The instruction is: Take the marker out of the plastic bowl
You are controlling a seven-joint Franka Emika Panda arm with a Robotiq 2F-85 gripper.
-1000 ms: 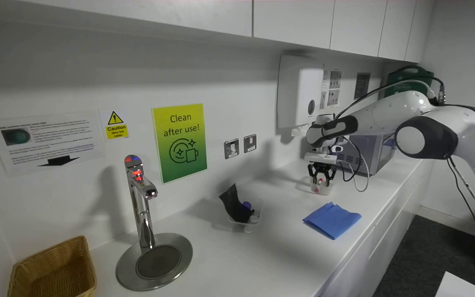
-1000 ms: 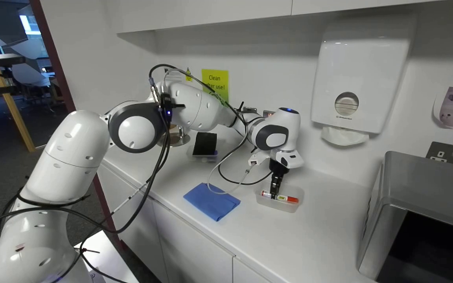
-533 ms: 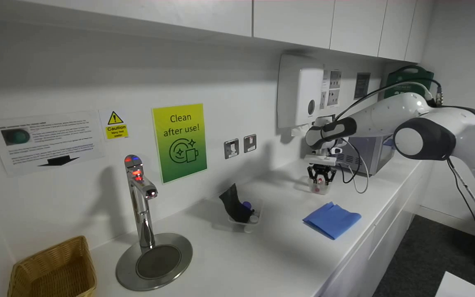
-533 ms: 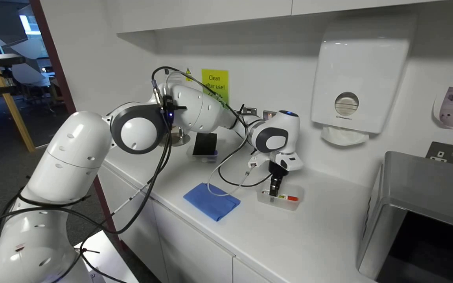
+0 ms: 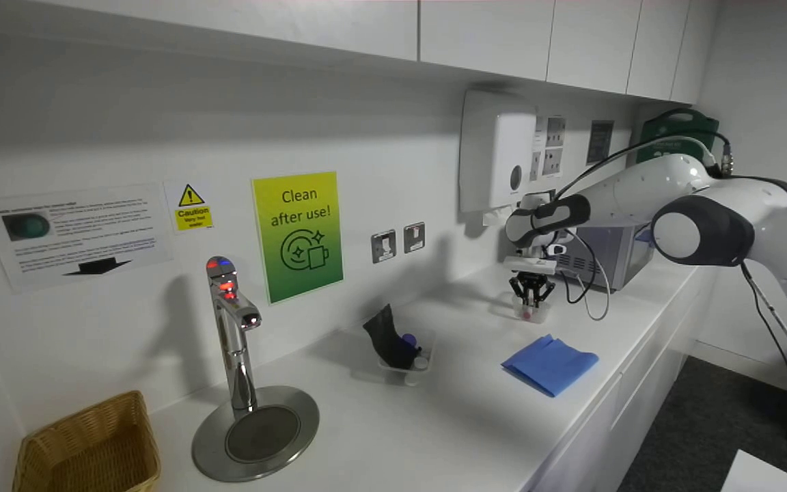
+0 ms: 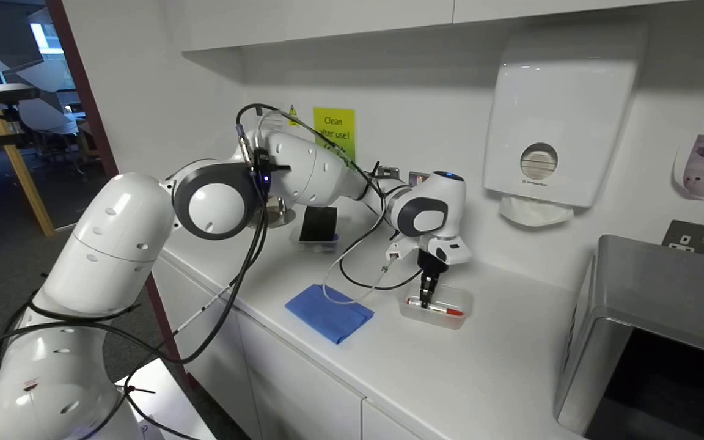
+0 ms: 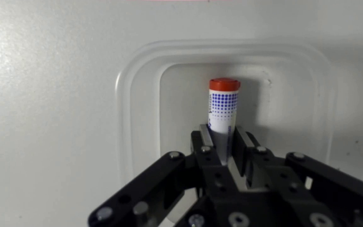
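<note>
The marker (image 7: 223, 107) is a white stick with a red end and blue dots. It lies inside the clear plastic bowl (image 7: 156, 47) in the wrist view. In an exterior view its red cap (image 6: 454, 312) points toward the microwave, within the bowl (image 6: 437, 322). My gripper (image 7: 222, 135) reaches down into the bowl, with its pads against both sides of the marker's middle. It also shows above the bowl in an exterior view (image 5: 531, 305). The jaws are shut on the marker and hide part of it. The marker looks low in the bowl; whether it touches the bottom I cannot tell.
A blue cloth (image 6: 329, 313) lies near the counter's front edge. A microwave (image 6: 663, 293) stands on the bowl's far side from the cloth. A clear container (image 5: 429, 359) holds a dark angular object (image 5: 390, 342). A tap (image 5: 233, 342) and wicker basket (image 5: 86, 444) stand farther off.
My gripper came down slightly, and its fingers have closed from apart to against the marker's sides. The marker and bowl have shifted only a little.
</note>
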